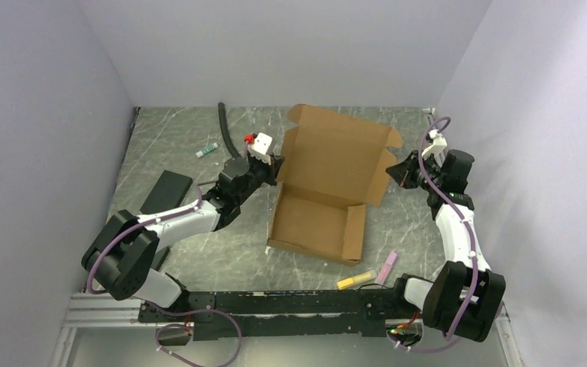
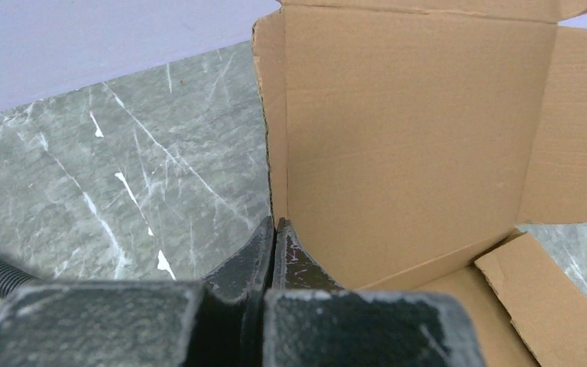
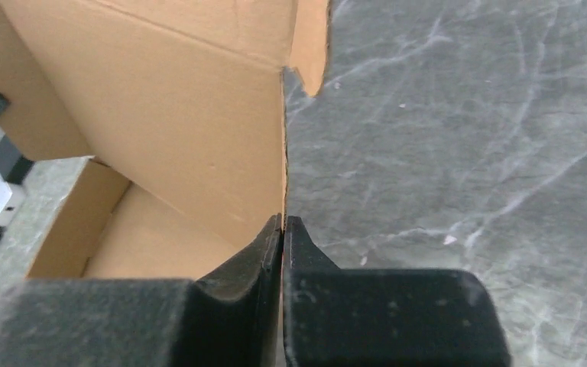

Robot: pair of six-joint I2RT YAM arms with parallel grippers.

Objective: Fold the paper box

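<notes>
Paper box [image 1: 325,195] mid-desk [image 1: 199,256], lid upright. Left pincer [image 1: 277,170] and right pincer [image 1: 394,173] each clamped on a lid side flap. Lid-closing step; next, I judged, needs both swinging forward together.

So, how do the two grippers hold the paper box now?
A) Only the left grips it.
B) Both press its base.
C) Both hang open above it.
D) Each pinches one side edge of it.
D: each wrist view shows the jaws shut on a cardboard edge, the left gripper and the right gripper on opposite sides of the paper box.
</notes>
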